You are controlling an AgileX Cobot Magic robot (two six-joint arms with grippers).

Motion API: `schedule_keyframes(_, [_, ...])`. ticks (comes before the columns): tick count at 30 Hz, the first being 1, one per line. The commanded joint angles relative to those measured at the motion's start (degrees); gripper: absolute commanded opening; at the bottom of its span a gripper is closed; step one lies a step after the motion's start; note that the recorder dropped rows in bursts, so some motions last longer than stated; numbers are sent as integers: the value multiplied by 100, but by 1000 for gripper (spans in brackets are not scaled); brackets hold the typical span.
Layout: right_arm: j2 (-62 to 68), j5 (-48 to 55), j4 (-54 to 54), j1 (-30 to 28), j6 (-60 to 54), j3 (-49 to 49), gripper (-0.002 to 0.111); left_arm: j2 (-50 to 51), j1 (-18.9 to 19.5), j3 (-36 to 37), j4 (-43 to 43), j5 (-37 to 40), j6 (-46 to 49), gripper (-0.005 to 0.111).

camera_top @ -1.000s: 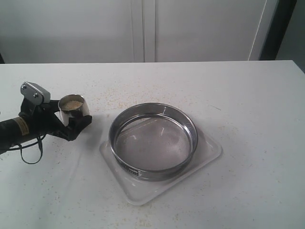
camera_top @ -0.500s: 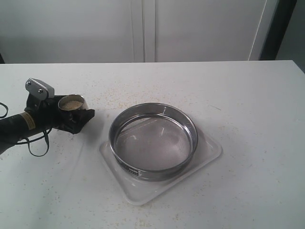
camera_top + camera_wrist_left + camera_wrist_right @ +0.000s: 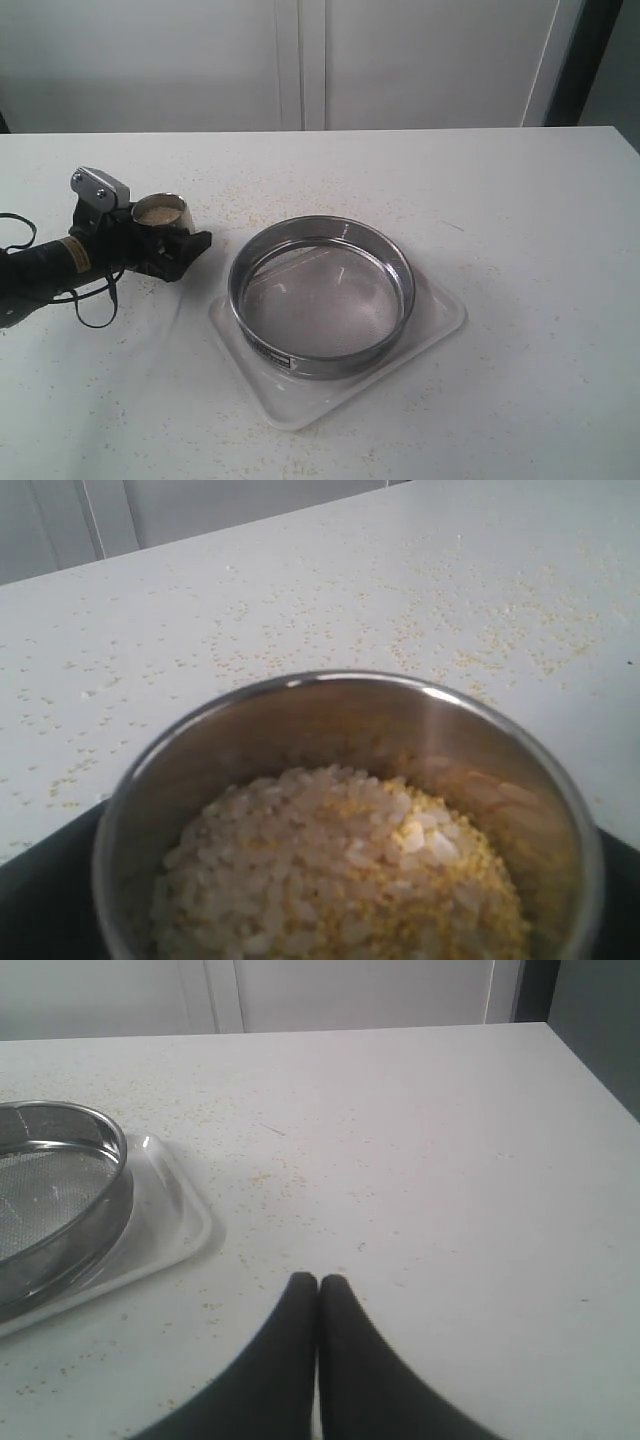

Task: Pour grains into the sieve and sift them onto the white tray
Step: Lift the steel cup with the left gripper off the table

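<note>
My left hand (image 3: 170, 240), spread wide, has its fingers around an upright steel cup (image 3: 160, 212), not yet gripping it, and the grains (image 3: 340, 870), pale kernels mixed with yellow meal, lie inside it. The sieve (image 3: 300, 362) stands on the white tray (image 3: 440, 310) on the counter (image 3: 520, 200), near that hand but apart from it. My right hand (image 3: 318, 1290), pressed fully closed and holding nothing, hangs above the counter, apart from the tray.

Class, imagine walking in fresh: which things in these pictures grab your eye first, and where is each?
The wide steel sieve sits on the white tray near the middle of the table. To its left, the left gripper is open around a shiny cup filled with pale and yellow grains. Stray grains speckle the tabletop around them.
</note>
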Motion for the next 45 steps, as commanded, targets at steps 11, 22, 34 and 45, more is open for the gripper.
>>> schedule_keyframes(11, [-29,-80,-13,-18,0,31,0,9,-25,-20,11,-16,-45,77])
schedule_keyframes(22, [-29,-80,-13,-18,0,31,0,9,-25,-20,-27,6,-18,0])
schedule_keyframes(34, [-29,-80,-13,-18,0,31,0,-454,-15,-20,-20,-16,-62,0])
schedule_keyframes(45, [-29,-80,-13,-18,0,31,0,-1280,-15,-20,425,-16,-349,0])
